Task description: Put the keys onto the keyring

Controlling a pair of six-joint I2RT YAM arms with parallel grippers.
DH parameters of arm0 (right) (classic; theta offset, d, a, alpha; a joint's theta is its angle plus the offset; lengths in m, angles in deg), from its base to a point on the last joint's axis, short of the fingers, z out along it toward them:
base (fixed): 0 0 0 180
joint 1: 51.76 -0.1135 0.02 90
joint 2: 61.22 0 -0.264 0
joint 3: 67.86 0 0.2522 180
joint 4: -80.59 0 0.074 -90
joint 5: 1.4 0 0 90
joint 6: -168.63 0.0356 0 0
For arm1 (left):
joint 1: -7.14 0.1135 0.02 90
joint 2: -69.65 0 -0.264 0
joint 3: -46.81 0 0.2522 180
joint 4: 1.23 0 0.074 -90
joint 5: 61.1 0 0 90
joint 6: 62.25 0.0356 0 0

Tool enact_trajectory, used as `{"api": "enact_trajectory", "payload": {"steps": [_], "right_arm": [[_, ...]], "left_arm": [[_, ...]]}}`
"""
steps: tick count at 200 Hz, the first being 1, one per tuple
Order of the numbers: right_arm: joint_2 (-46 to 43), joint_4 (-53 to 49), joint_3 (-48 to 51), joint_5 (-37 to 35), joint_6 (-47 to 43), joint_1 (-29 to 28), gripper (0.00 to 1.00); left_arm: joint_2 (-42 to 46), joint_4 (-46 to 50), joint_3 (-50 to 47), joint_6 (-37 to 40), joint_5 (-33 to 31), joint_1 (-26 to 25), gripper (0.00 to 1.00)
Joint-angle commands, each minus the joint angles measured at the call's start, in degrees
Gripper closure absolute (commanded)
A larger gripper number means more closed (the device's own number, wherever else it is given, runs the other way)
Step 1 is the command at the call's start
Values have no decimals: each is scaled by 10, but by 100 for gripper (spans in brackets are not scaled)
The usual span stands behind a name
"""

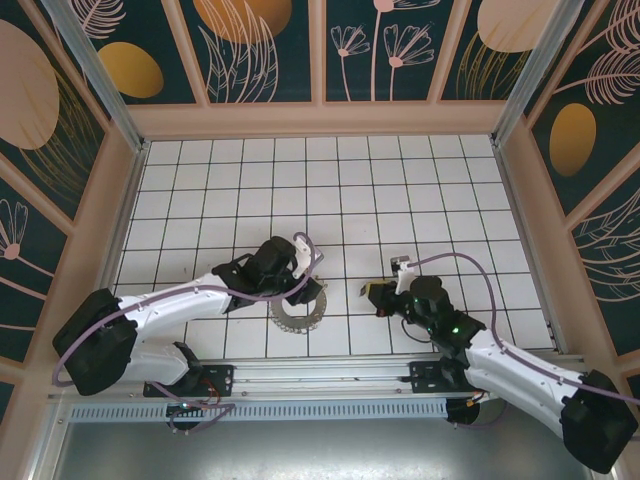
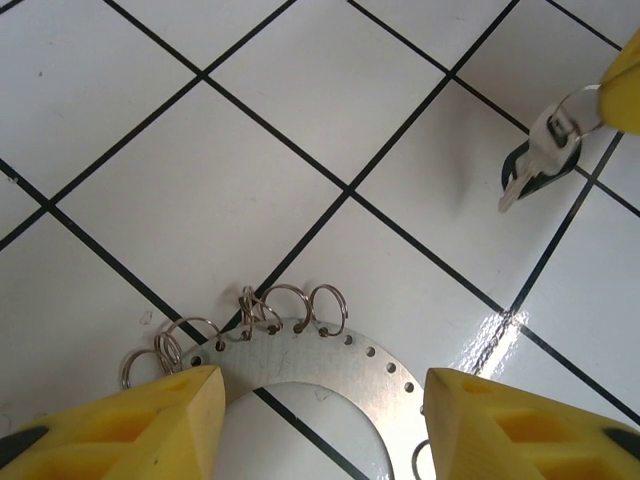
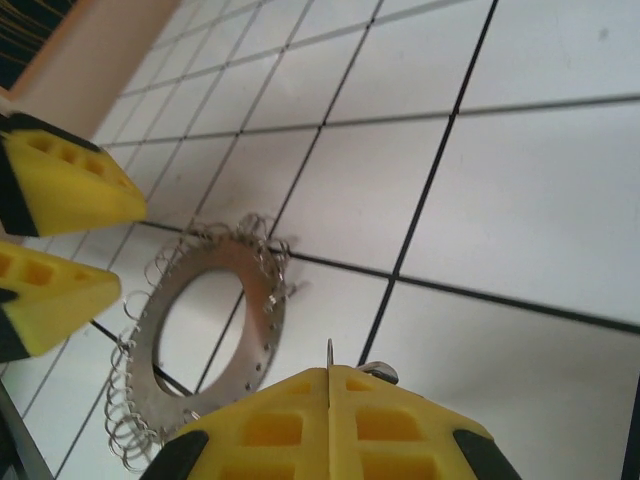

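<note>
The keyring (image 1: 300,318) lies flat on the white tiles, a grey metal hoop (image 2: 304,362) fringed with small wire loops. My left gripper (image 2: 320,388) hovers over its far rim, open, with a yellow finger on either side and nothing pinched. One tile to the right, my right gripper (image 1: 376,296) is shut on the keys (image 2: 540,160), a small silver and dark piece hanging from its fingertips just above the floor. In the right wrist view a thin metal edge of the keys (image 3: 329,352) sticks out of the shut right gripper (image 3: 330,378), and the keyring (image 3: 268,306) lies ahead to the left.
The tiled floor (image 1: 330,190) is walled by beige-framed dark teal panels (image 1: 320,120) at the back and on both sides. A metal rail (image 1: 330,370) carrying the arm bases runs along the near edge. The left gripper's fingers (image 3: 60,190) show beside the ring.
</note>
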Motion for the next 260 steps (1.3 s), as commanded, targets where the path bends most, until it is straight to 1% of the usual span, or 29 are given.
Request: {"api": "enact_trajectory", "payload": {"steps": [1,31,50,70,98,136,157,190,208,216,224,246,258,260], "right_arm": [[31,36,8,26,35,5,100],[75,29,-2,38,39,6,99],[90,29,-7,35,43,6,91],[103,22,-17,23,44,6,82],[105,-30,-49,4,15,6,74],[88,-71,-70,-36,-4,8,57],[77,-91,-81,-54,-12,9,51],[34,-80,-60,-61,-2,15,44],[21,-72,-49,-61,6,22,38],[19,-66,-44,-59,8,25,31],[19,-60,-39,-58,11,26,28],[26,-44,-30,-54,18,30,25],[28,-48,-34,-59,19,31,24],[28,-50,-34,-60,19,31,22]], "left_arm": [[2,-19,-18,-15,19,2,46],[4,-55,-39,-27,46,2,46],[7,-78,-53,-35,55,2,46],[5,-86,-55,-40,48,2,48],[18,-82,-61,-43,45,2,49],[2,-88,-61,-56,40,1,54],[-18,-78,-42,-58,25,-7,56],[-57,-61,-6,-60,20,-18,64],[-79,-46,16,-55,15,-29,65],[-87,-45,24,-56,15,-32,65],[-96,-44,31,-58,16,-33,65],[-124,-32,52,-60,11,-34,65],[-137,-24,66,-60,11,-34,66],[-138,-23,69,-59,11,-34,67]]}}
